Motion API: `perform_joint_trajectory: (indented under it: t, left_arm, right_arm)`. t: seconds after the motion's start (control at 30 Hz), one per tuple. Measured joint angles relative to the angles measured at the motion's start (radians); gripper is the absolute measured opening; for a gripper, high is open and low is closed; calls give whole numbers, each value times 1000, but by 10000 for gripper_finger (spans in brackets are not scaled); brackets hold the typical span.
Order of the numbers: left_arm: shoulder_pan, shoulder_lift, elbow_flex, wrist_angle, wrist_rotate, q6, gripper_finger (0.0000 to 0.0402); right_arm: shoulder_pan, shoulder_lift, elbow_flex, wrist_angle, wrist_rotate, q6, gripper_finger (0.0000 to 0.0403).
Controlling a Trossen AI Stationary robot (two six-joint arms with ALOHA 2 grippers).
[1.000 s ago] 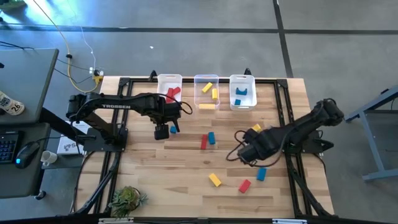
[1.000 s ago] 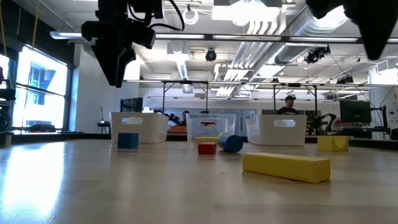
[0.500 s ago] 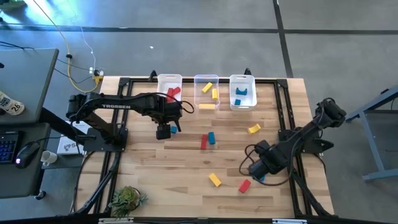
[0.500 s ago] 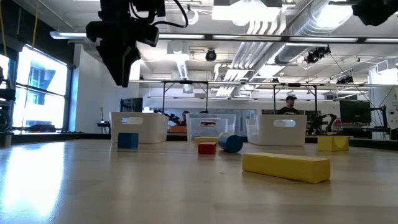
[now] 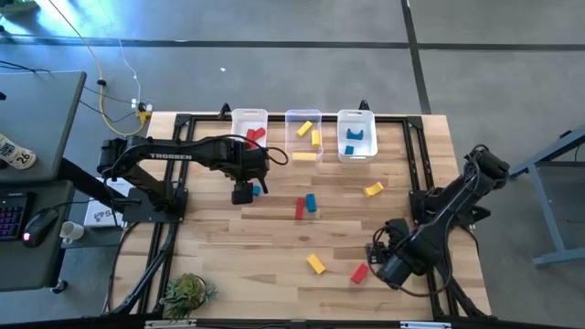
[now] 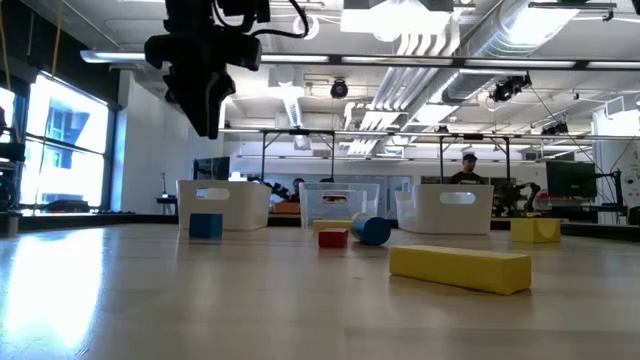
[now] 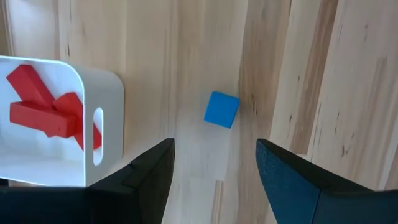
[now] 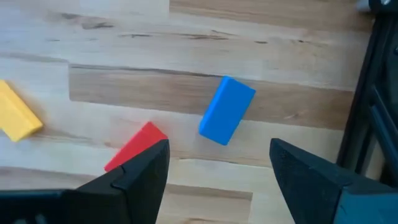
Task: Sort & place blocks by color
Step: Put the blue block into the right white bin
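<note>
My left gripper (image 5: 243, 194) (image 7: 214, 180) hangs open above the table, just in front of the red bin (image 7: 93, 106). A small blue cube (image 7: 221, 109) (image 5: 256, 189) lies on the wood ahead of its fingers, which do not touch it. My right gripper (image 5: 382, 260) (image 8: 217, 186) is open and low over the near right part of the table. A blue bar (image 8: 227, 118) lies flat ahead of it, between the finger lines. A red block (image 8: 134, 149) (image 5: 359, 272) and a yellow bar (image 8: 18, 118) (image 5: 315, 264) lie beside it.
Three bins stand at the far edge: red blocks (image 5: 249, 128), yellow (image 5: 303, 128), blue (image 5: 356, 134). Loose on the wood are a yellow bar (image 5: 303, 156), a red bar (image 5: 299, 209), a blue one (image 5: 311, 203) and a yellow one (image 5: 373, 189). A potted plant (image 5: 187, 292) sits at the near left corner.
My right arm has swung from the middle right of the table toward the near edge and now stands over the blue bar beside the red block. My left gripper has drifted slightly toward the table's right, nearer the blue cube. No block has moved.
</note>
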Motion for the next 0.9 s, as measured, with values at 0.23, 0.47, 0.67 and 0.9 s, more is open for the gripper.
perform_joint_trajectory:
  t: [0.23,0.47,0.67,0.9]
  left_arm:
    - [0,0,0,18,0,-5,213]
    - [0,0,0,23,0,-1,213]
    - [0,0,0,46,0,-1,213]
    - [0,0,0,47,0,-1,213]
  right_arm:
    - [14,84,0,11,-9,17,266]
    - [14,162,0,27,3,19,266]
    - [14,226,0,52,-13,19,266]
    - [2,289,0,58,-25,27,266]
